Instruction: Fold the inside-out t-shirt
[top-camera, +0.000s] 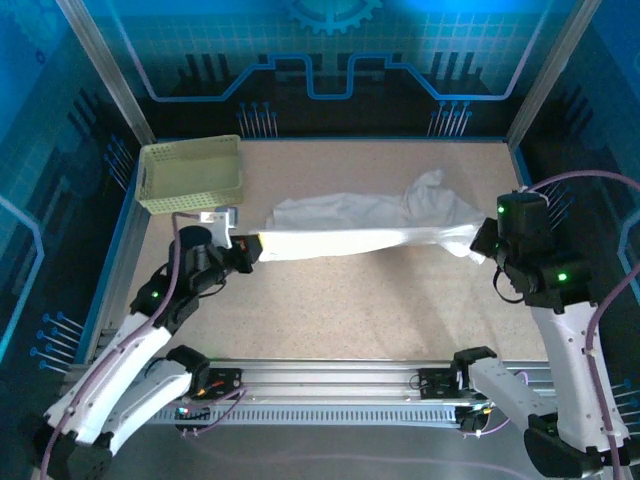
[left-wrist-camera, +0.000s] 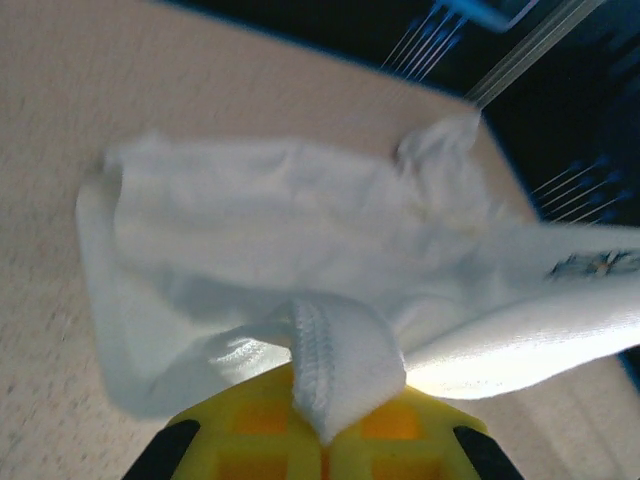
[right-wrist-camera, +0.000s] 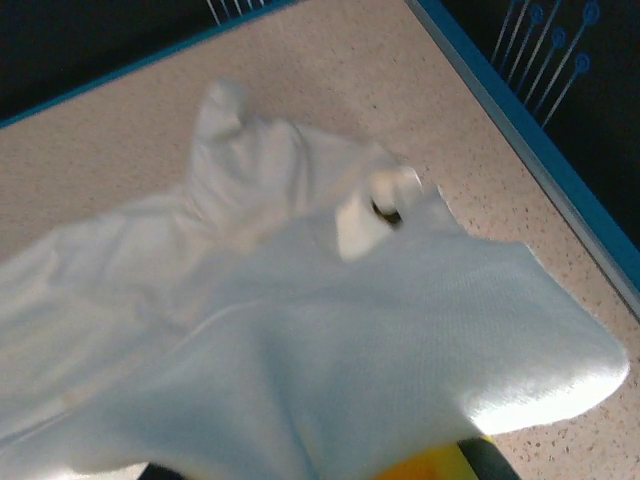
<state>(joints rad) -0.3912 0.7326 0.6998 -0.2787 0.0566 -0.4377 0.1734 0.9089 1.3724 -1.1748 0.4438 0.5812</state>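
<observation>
The white t-shirt (top-camera: 350, 228) is stretched as a long band across the middle of the table, between my two grippers. My left gripper (top-camera: 252, 247) holds its left end; in the left wrist view a ribbed hem of the t-shirt (left-wrist-camera: 340, 365) is pinched between the shut yellow jaws of the left gripper (left-wrist-camera: 325, 440). A small dark printed graphic (left-wrist-camera: 590, 264) shows on the cloth at the right. My right gripper (top-camera: 484, 243) holds the right end, shut on the t-shirt (right-wrist-camera: 330, 360), which drapes over its fingers. A small label (right-wrist-camera: 362, 222) lies on the cloth.
A pale yellow-green lattice basket (top-camera: 192, 174) stands at the back left of the table, just behind the left gripper. A blue rim (top-camera: 520, 165) bounds the table on the right, close to the right gripper. Bare tabletop (top-camera: 360, 300) lies in front of the shirt.
</observation>
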